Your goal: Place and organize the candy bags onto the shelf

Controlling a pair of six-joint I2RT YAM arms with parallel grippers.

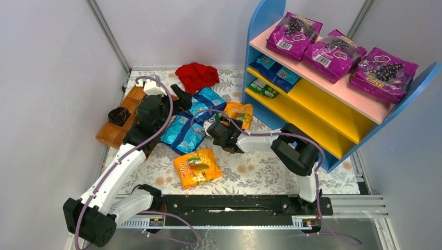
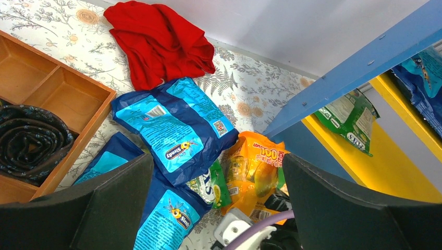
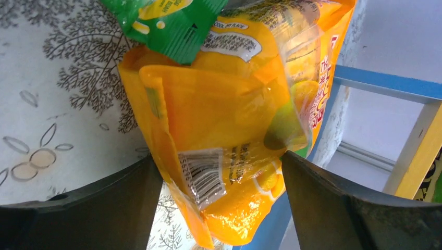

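Both open wide, empty: right gripper (image 3: 219, 177) straddles orange candy bag (image 3: 229, 104), probably light, floppy, slippery, pinch sealed edge; left gripper (image 2: 218, 182) over blue candy bags (image 2: 174, 130).

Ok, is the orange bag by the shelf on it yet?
Not yet: the orange bag lies on the floral table beside the shelf, between the open fingers of the right gripper.
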